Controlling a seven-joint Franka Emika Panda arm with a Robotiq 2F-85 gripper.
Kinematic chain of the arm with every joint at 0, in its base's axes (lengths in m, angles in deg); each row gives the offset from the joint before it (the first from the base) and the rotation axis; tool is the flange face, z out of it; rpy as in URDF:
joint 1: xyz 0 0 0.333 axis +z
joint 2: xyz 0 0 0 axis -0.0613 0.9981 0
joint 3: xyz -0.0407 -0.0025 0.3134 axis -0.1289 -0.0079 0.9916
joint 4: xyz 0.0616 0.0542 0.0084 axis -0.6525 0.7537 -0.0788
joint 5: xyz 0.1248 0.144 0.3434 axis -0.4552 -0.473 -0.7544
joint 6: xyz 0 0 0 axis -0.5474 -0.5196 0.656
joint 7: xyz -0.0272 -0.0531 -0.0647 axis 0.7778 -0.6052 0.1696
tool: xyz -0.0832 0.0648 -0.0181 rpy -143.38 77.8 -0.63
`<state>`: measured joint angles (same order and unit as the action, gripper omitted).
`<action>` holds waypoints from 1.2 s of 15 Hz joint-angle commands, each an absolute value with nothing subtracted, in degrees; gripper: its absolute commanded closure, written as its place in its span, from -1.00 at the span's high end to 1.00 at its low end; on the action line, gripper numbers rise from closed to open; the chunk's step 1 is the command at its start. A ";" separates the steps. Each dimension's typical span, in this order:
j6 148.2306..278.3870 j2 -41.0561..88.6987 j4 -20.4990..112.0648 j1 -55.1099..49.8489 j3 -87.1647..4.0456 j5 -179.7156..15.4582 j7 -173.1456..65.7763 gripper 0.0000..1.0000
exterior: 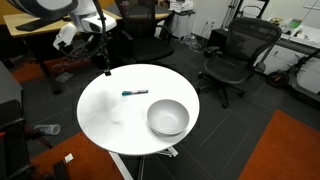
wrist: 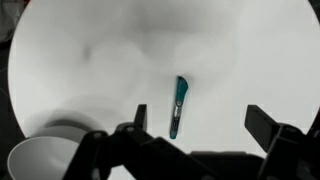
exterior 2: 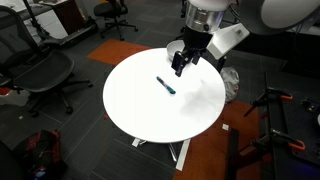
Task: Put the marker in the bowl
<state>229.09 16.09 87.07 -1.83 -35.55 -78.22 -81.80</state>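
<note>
Open-jawed, the black gripper (wrist: 198, 113) may roll the thin teal marker (wrist: 180, 105) (off-centre) away from the round white bowl (wrist: 28, 160)

The arm (exterior 2: 207, 18) comes down from the upper right of the frame in an exterior view, wrist bent downward. Its dark gripper (exterior 2: 179, 70) points down, and in the wrist view the fingers (wrist: 262, 121) stand wide apart along the bottom edge.

The marker (wrist: 179, 105) is teal with a darker end. The bowl (exterior: 168, 118) is plain light grey-white, and the table (exterior: 105, 110) plain white. The end effector (exterior 2: 179, 66) is black. The carpet (exterior: 235, 135) is dark grey with orange patches.
</note>
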 commanded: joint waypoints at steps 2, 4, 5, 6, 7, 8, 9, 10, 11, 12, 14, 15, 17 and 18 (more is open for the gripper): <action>229.16 23.73 79.97 0.38 -38.58 -78.32 -82.92 1.00; 229.69 26.29 78.07 0.94 -39.43 -78.77 -82.28 1.00; 229.93 27.54 77.15 1.23 -39.88 -78.83 -82.28 1.00; 229.95 28.61 76.29 1.44 -40.20 -79.15 -82.07 1.00; 229.85 29.74 75.40 1.72 -40.59 -79.39 -82.02 1.00; 229.84 30.80 74.62 1.98 -41.00 -79.41 -82.13 1.00; 229.99 31.78 73.91 2.03 -41.18 -79.77 -81.86 1.00; 230.12 32.68 73.31 2.18 -41.53 -79.94 -81.66 1.00; 230.32 33.52 72.76 2.22 -41.75 -80.24 -81.47 1.00; 230.57 34.39 72.23 2.12 -41.85 -80.70 -81.12 1.00; 231.43 36.07 71.34 1.82 -41.83 -81.92 -80.39 1.00; 231.91 36.89 70.85 1.75 -41.86 -82.47 -80.20 1.00; 233.13 38.55 69.97 1.58 -41.91 -83.82 -79.79 1.00; 233.66 39.30 69.55 1.56 -41.97 -84.50 -79.56 1.00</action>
<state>231.81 36.71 71.71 1.12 -41.24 -81.90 -81.58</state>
